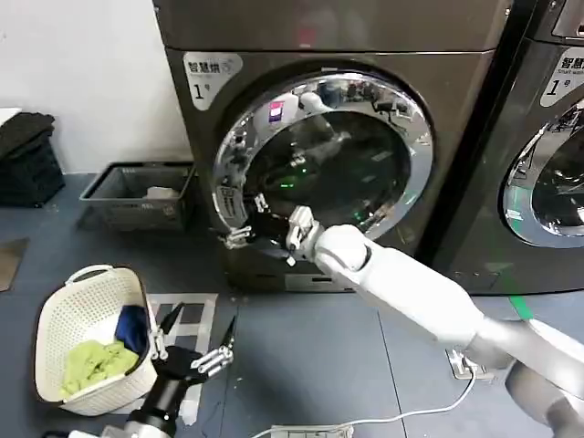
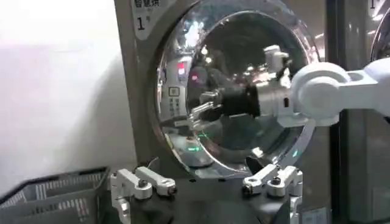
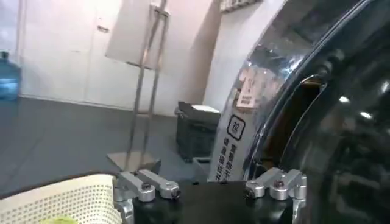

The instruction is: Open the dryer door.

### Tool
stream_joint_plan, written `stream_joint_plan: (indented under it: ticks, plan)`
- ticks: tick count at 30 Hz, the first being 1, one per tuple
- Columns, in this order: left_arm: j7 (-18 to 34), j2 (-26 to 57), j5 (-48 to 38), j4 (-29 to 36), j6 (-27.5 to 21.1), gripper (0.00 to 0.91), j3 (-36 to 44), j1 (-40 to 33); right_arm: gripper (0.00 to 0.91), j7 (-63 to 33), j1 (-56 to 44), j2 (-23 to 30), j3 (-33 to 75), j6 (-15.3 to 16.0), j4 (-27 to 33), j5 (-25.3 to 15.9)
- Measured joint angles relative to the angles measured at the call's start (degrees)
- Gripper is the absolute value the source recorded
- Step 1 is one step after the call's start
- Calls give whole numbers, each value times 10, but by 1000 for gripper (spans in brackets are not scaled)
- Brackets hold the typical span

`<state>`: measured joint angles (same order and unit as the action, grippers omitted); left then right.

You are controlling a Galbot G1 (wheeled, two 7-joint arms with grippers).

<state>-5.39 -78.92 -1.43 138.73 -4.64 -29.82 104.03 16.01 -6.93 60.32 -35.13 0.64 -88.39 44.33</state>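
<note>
Dryer door (image 1: 324,169) sits centre to upper-centre of the head view, a wide chrome ring around dark glass on the bronze-grey machine (image 1: 365,27). A second, blacker machine (image 1: 547,137) stands at the right edge. Whether the door has unlatched, the pictures do not settle.

Right gripper (image 1: 260,224) reaches in from the lower right of the frame, wrist bent, tips at the door's lower-left rim — likely the latch side, which would explain approaching there instead of the glass centre. In its own wrist view its fingers (image 3: 146,185) stand apart, chrome rim close ahead, nothing clamped between them. Judged step: seating on the rim edge before pulling.

Left gripper (image 1: 196,351) hangs low at the bottom left of the head view, beside a white laundry basket (image 1: 64,319) holding green and blue cloth; fingers (image 2: 143,181) spread, holding nothing — parked clear of the door's swing. A grey crate (image 1: 137,192) sits on the floor left of the machine.
</note>
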Motion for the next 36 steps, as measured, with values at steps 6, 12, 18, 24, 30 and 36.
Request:
stream_joint_plan:
  ticks: [6,12,18,24,30,36]
  plan:
    - [-14,9,-30,0,-8,907,-10,-7,907,20,-6,-35,-5,-9,-42,6]
    - [-33,23,-68,0,-14,907,-35,-12,907,36,-10,-65,-10,-18,-77,9]
    - [-49,36,-119,1,-23,907,-77,-15,907,51,-16,-93,-12,-29,-110,15]
    - [-65,52,-159,-10,-31,907,-137,-25,907,69,-28,-122,-9,-43,-143,17]
    - [-77,76,-210,-27,-37,907,-197,-43,907,89,-36,-151,-7,-59,-177,17]
    - [-80,108,-266,-53,-62,907,-244,-78,907,109,-48,-181,-4,-80,-198,19]
